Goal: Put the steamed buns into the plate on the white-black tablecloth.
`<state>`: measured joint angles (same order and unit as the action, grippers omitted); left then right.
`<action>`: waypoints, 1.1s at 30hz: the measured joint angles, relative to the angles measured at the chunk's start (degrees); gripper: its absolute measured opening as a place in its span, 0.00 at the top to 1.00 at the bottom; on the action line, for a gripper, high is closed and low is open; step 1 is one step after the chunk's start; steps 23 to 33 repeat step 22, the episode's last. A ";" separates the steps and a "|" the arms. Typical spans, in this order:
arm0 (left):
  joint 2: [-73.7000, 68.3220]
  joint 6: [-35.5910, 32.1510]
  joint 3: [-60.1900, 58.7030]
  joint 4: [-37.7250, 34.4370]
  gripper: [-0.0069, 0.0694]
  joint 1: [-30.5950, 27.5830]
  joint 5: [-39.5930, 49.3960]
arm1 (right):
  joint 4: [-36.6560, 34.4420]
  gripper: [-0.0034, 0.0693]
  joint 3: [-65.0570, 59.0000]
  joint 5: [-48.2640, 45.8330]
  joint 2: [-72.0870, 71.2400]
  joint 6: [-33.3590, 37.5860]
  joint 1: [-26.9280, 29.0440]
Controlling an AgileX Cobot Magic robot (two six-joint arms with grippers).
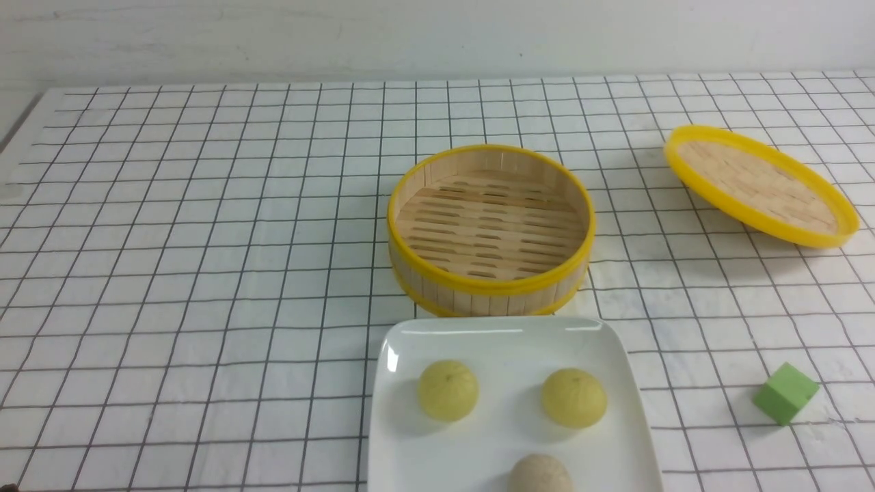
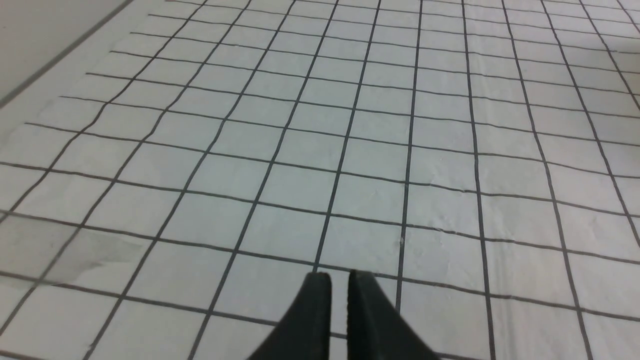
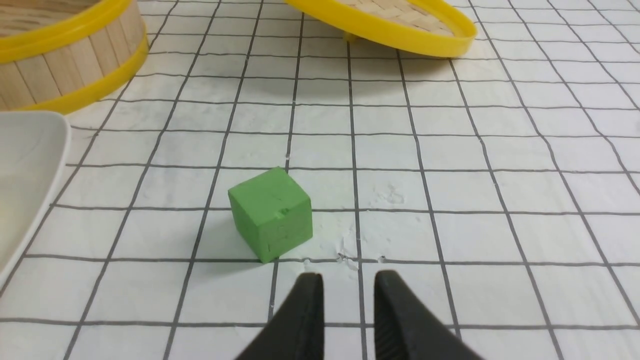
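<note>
From the front, the white-black tablecloth (image 1: 205,225) covered the whole worktop, and the white square plate (image 1: 509,335) sat at its near edge, slightly right of centre. All three steamed buns lay inside the plate: two pale yellow buns (image 1: 448,390) (image 1: 573,398) side by side, well apart, and a beige-white bun (image 1: 541,475) nearer the near edge, partly cut off by the frame. Each sat dome up, pleats toward the ceiling; being round, none showed a long axis. The bamboo steamer basket (image 1: 490,280), empty, stood just beyond the plate's far rim. Its woven lid (image 1: 760,183) lay toward the far right, and a green cube (image 1: 785,393) sat near the right edge. Neither arm appeared here.

In the left wrist view, the left gripper (image 2: 339,287) hung over bare cloth, its jaws standing a narrow slit apart and holding nothing. No bun or plate showed.

In the right wrist view, the right gripper (image 3: 348,287) had its jaws parted by a modest gap, empty, with the green cube just ahead of the tips and the plate's corner off to one side. By the cube's place, the right arm was probably the nearer to the plate.

Judging by this, the task looked incomplete, with all three buns still on the plate
</note>
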<state>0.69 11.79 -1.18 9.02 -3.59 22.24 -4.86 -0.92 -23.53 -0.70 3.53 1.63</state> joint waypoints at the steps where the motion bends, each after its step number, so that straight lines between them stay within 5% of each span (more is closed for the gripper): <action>1: 0.00 0.00 0.00 0.00 0.80 0.00 0.00 | 0.00 0.71 0.00 0.00 0.00 0.00 0.00; 33: 0.00 0.00 0.00 0.00 0.80 0.00 0.00 | 0.00 0.68 0.00 0.00 0.00 0.00 0.00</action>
